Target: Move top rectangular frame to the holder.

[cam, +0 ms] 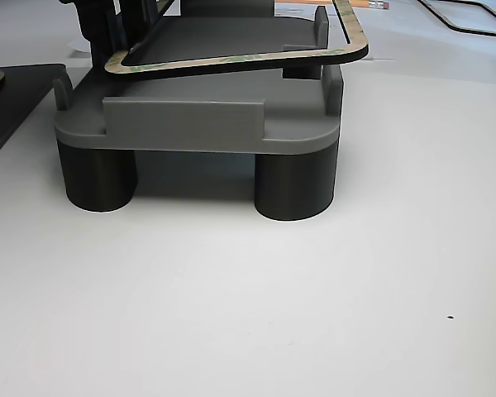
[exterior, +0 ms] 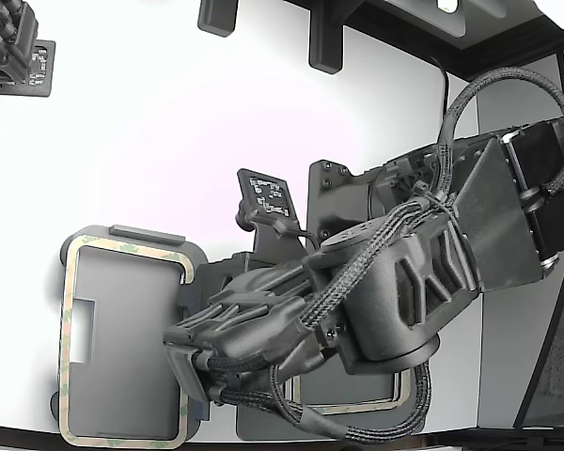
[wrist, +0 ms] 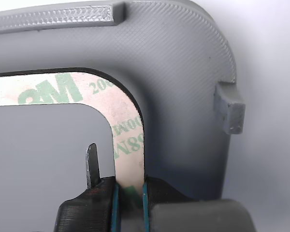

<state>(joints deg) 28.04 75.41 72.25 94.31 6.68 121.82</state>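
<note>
The gripper (wrist: 129,193) is closed on the top rectangular frame (wrist: 128,140), with one jaw on each side of the frame's narrow side strip. In the wrist view, teal pads (wrist: 115,200) line the inner faces of both jaws and press against the strip. The strip is beige-tan and carries green printed lettering.

The frame is positioned above the holder (exterior: 193,258). In the exterior view, the frame outline (exterior: 68,310) follows the holder's rounded-rectangular shape, and the holder's grey floor shows through the open centre. A stepped notch (exterior: 83,329) is visible in that floor, towards the exterior view's left.

In the other view, the frame (cam: 256,56) is tilted. The edge held by the gripper (cam: 99,29) sits low, near the holder's top, and the opposite edge is raised clear of the holder (cam: 190,124). Whether the low edge touches the holder cannot be determined.

The holder stands on dark cylindrical feet (cam: 293,186) on the white desk (cam: 314,298). A raised rail (cam: 184,116) runs along its front edge. A small side tab (wrist: 229,108) projects from the holder's rim just beside the gripped corner.

In the exterior view, the arm (exterior: 395,282) reaches in from the exterior view's right. Another frame (exterior: 357,406) lies on a darker grey mat (exterior: 263,427) beneath the arm, partly hidden by it
</note>
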